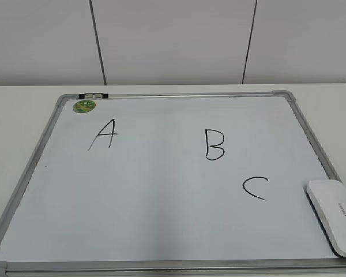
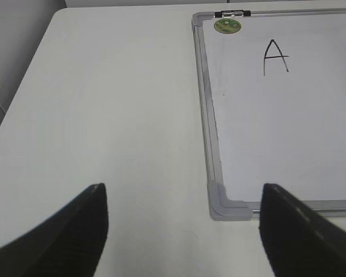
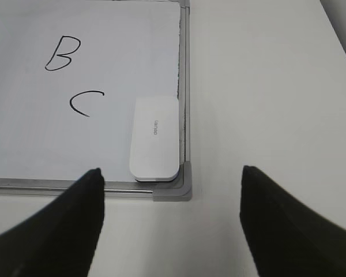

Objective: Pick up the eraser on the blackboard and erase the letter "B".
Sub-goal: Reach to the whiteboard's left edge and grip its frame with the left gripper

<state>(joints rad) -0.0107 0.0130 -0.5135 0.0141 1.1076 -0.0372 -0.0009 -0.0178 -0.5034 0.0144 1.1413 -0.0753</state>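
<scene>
The blackboard [image 1: 161, 219] is a white board with a silver frame, lying flat on the table. The black letter "B" [image 1: 214, 145] sits right of centre; it also shows in the right wrist view [image 3: 63, 53]. The white eraser [image 1: 335, 214] lies at the board's near right corner, also in the right wrist view [image 3: 155, 138]. My right gripper [image 3: 170, 179] is open and empty, just in front of that corner, short of the eraser. My left gripper [image 2: 183, 195] is open and empty over the table by the board's near left corner [image 2: 225, 203]. Neither gripper shows in the exterior view.
An "A" [image 1: 105, 134] and a "C" [image 1: 255, 188] flank the "B". A round green magnet [image 1: 84, 106] sits at the board's far left corner, beside a black clip [image 1: 92, 94]. White table [image 2: 115, 115] surrounds the board; a panelled wall stands behind.
</scene>
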